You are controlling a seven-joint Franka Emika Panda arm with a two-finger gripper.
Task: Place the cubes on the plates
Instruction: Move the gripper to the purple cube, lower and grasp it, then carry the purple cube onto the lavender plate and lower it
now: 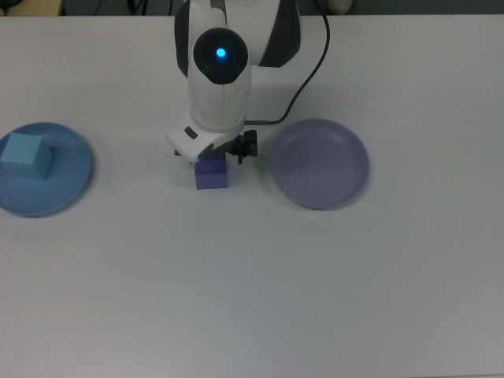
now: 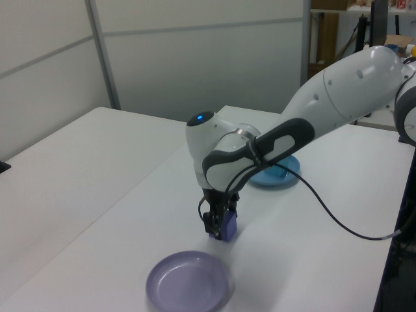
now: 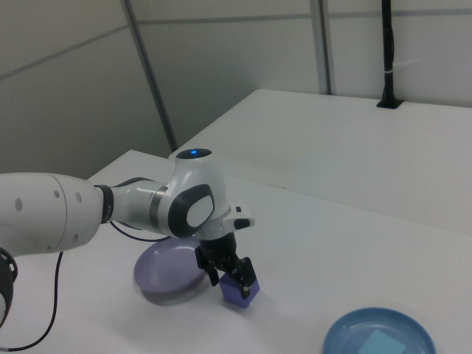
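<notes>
Purple-blue and small, the purple cube (image 1: pixel 211 175) sits on the white tabletop (image 1: pixel 315 283) with the gripper (image 1: pixel 213 160) lowered straight over it. In the left view the two dark fingers (image 2: pixel 209 223) reach down along opposite sides of the cube (image 2: pixel 227 227), parted clearly wider than the cube, so they straddle it. The pads do not yet press on its faces; the cube rests flat on the tabletop (image 2: pixel 97 169) and is not lifted. In the right view the gripper (image 3: pixel 230 271) covers the cube's upper part, and only the lower half of the cube (image 3: pixel 239 292) shows below the fingertips.

From the top view the arm (image 1: pixel 220 71) hides the far half of the cube, which lies in the middle band of the tabletop, closer to the far edge than to the near one. The lavender plate (image 1: pixel 320 163) lies just to the top view's right of the cube, near it but not touching, and holds nothing. The blue plate (image 1: pixel 67 185) lies well apart at the top view's left edge of the tabletop, with the cyan cube (image 1: pixel 24 154) resting on it, toward its far-left part. In the right view the blue plate (image 3: pixel 354 335) shows at the near edge of the tabletop (image 3: pixel 332 155) with the cyan cube (image 3: pixel 377 344) on it
</notes>
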